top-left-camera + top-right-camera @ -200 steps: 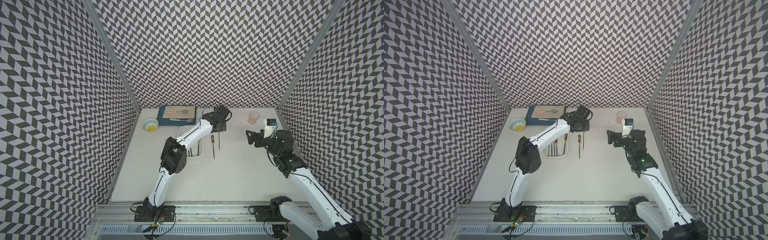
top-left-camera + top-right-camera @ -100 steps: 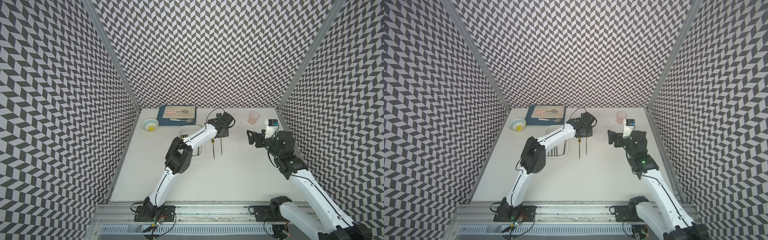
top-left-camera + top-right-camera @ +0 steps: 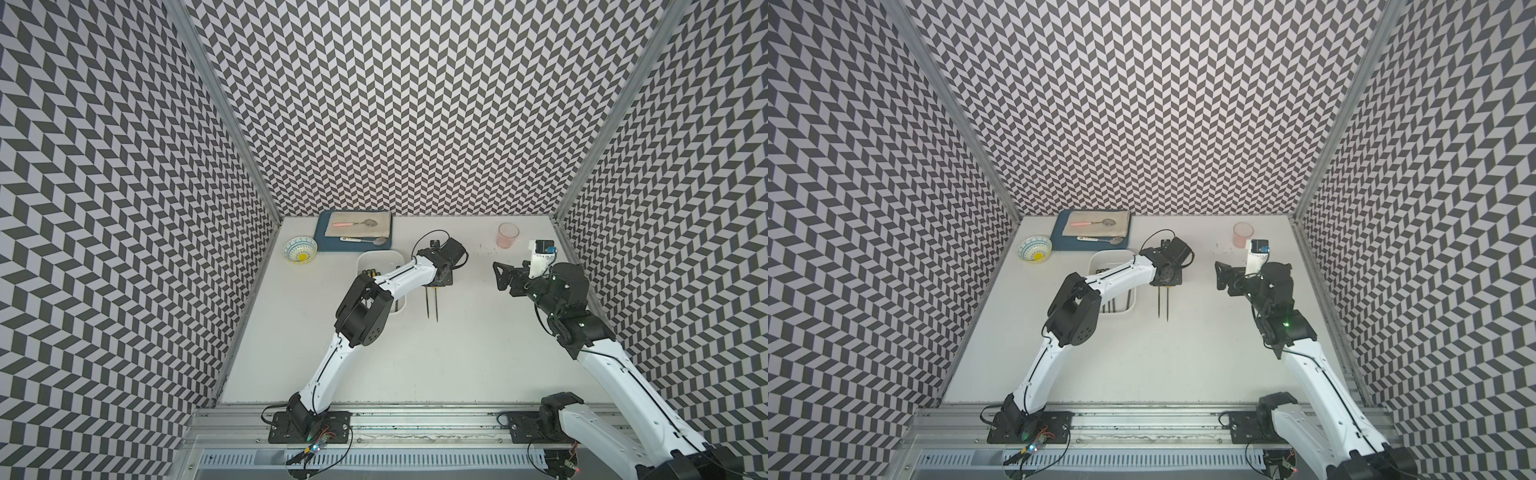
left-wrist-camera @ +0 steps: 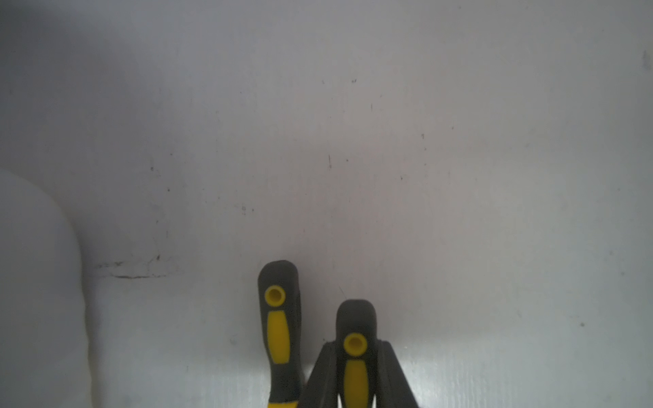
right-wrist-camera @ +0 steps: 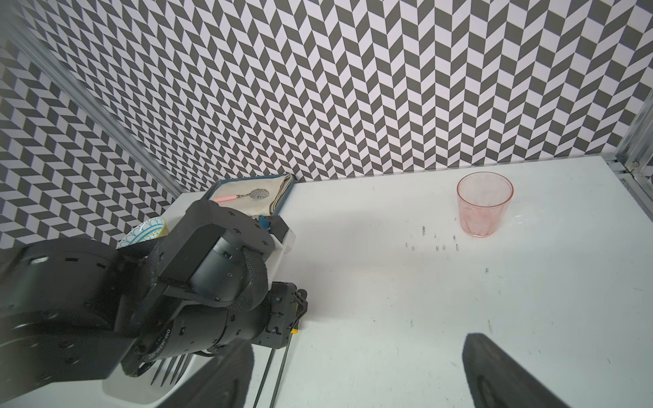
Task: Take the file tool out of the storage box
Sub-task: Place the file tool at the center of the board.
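My left gripper (image 4: 356,344) is shut on the black-and-yellow handle of a file tool (image 4: 356,318). In both top views this gripper (image 3: 437,285) is just right of the white storage box (image 3: 376,258), and the held file's thin shaft (image 3: 436,305) points toward the front, low over the table. A second file (image 4: 279,328) lies on the table right beside it, its shaft (image 3: 428,303) parallel. Several more files (image 3: 370,273) lie in the box, partly hidden under the left arm. My right gripper (image 3: 500,278) hangs open and empty to the right.
A dark blue tray (image 3: 322,237) with a cloth and spoons stands at the back, with a small patterned bowl (image 3: 300,249) to its left. A pink cup (image 3: 508,235) stands at the back right. Patterned walls close three sides.
My left gripper has carried the file toward the front and down, bringing it close beside the file lying on the table. The right arm has barely shifted.
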`<action>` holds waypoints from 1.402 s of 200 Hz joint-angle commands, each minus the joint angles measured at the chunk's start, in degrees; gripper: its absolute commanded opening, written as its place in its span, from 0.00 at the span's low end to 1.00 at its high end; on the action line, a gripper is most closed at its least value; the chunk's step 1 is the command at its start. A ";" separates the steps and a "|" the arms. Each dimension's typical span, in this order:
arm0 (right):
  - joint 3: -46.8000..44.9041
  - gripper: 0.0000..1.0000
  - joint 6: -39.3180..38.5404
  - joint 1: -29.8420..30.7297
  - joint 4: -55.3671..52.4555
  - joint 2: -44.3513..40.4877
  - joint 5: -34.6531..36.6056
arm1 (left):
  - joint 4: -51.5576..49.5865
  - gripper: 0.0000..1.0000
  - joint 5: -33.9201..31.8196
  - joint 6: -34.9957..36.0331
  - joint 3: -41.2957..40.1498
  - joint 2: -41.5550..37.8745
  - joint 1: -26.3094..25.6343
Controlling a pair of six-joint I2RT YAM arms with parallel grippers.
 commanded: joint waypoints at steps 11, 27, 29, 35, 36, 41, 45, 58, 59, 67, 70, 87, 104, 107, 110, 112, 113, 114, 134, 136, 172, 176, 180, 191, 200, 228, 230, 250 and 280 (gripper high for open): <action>-0.59 0.96 0.34 0.42 3.11 0.33 -0.01 | 1.99 0.00 -0.77 0.57 0.51 0.98 -0.23; -0.42 0.97 0.18 0.42 2.84 0.37 0.01 | 1.75 0.00 -0.76 0.89 0.83 1.35 -0.13; -0.39 0.96 0.11 0.38 2.82 0.37 0.06 | 1.74 0.00 -0.85 0.93 0.94 1.37 -0.07; -0.39 0.96 0.01 0.38 2.75 0.34 0.00 | 1.61 0.00 -1.00 1.02 1.10 1.46 0.01; -0.40 0.96 0.01 0.36 2.75 0.29 0.09 | 1.58 0.00 -1.03 1.02 1.13 1.46 0.07; -0.41 0.96 0.00 0.44 2.93 0.25 0.17 | 1.42 0.00 -0.93 1.11 1.30 1.64 0.12; -0.39 0.97 0.01 0.40 2.97 0.30 0.17 | 1.31 0.00 -0.90 1.12 1.45 1.68 0.29; -0.26 0.97 -0.09 0.47 2.94 0.50 0.30 | 1.21 0.00 -1.17 1.28 1.50 1.72 0.46; -0.25 0.97 -0.09 0.44 2.98 0.50 0.32 | 1.21 0.00 -1.20 1.29 1.50 1.77 0.47; -0.16 0.96 -0.15 0.39 2.87 0.67 0.28 | 1.12 0.00 -1.39 1.42 1.44 1.73 0.58; -0.11 0.97 -0.17 0.37 2.88 0.73 0.27 | 1.14 0.00 -1.41 1.46 1.49 1.72 0.57; -0.26 0.96 -0.16 0.40 2.92 0.87 0.30 | 1.13 0.00 -1.68 1.73 1.51 1.72 0.83; -0.40 0.96 -0.12 0.43 3.01 0.93 0.30 | 1.30 0.00 -0.98 2.08 1.57 1.96 1.11; -0.41 0.96 -0.16 0.38 2.93 0.95 0.29 | 1.25 0.00 -0.90 2.08 1.59 2.00 1.15; -0.41 0.96 -0.17 0.35 2.93 0.95 0.31 | 1.21 0.00 -0.96 2.08 1.57 2.07 1.18; -0.39 0.96 -0.17 0.34 2.92 0.99 0.29 | 1.21 0.00 -0.97 2.13 1.58 2.07 1.22; -0.36 0.96 -0.17 0.38 2.97 0.97 0.32 | 1.17 0.00 -0.97 2.15 1.59 2.07 1.20; -0.39 0.96 -0.17 0.36 2.95 0.96 0.33 | 1.14 0.00 -0.97 2.16 1.59 2.12 1.19; -0.41 0.96 -0.11 0.42 2.92 1.04 0.35 | 0.97 0.00 -0.76 2.44 1.81 2.38 1.44; -0.41 0.97 -0.16 0.42 2.92 1.08 0.35 | 0.95 0.00 -0.79 2.50 1.91 2.42 1.49; -0.21 0.97 -0.10 0.40 2.90 1.26 0.34 | 0.69 0.00 -0.88 3.03 2.82 2.78 1.62; -0.19 0.96 -0.16 0.38 2.82 1.22 0.34 | 0.68 0.00 -0.86 3.05 2.85 2.81 1.70; -0.18 0.97 -0.17 0.43 2.75 1.21 0.32 | 0.74 0.00 -0.88 3.16 2.93 2.91 1.77; -0.14 0.96 -0.20 0.39 2.79 1.24 0.27 | 0.53 0.00 -0.88 3.39 3.28 3.12 1.85; -0.08 0.97 -0.13 0.34 2.75 1.31 0.30 | 0.35 0.00 -0.83 3.49 3.58 3.35 1.87; -0.19 0.97 -0.20 0.39 2.83 1.45 0.26 | 0.14 0.06 -0.64 3.75 3.97 3.73 2.02; -0.23 0.96 -0.22 0.37 2.88 1.41 0.21 | 0.15 0.06 -0.58 3.75 3.99 3.74 2.03; -0.07 0.97 -0.24 0.42 2.82 1.61 0.26 | 0.16 0.08 -0.63 3.93 4.05 3.84 2.08; 0.03 0.96 -0.26 0.39 2.84 1.66 0.21 | -0.02 0.13 -0.62 4.07 4.38 4.01 2.14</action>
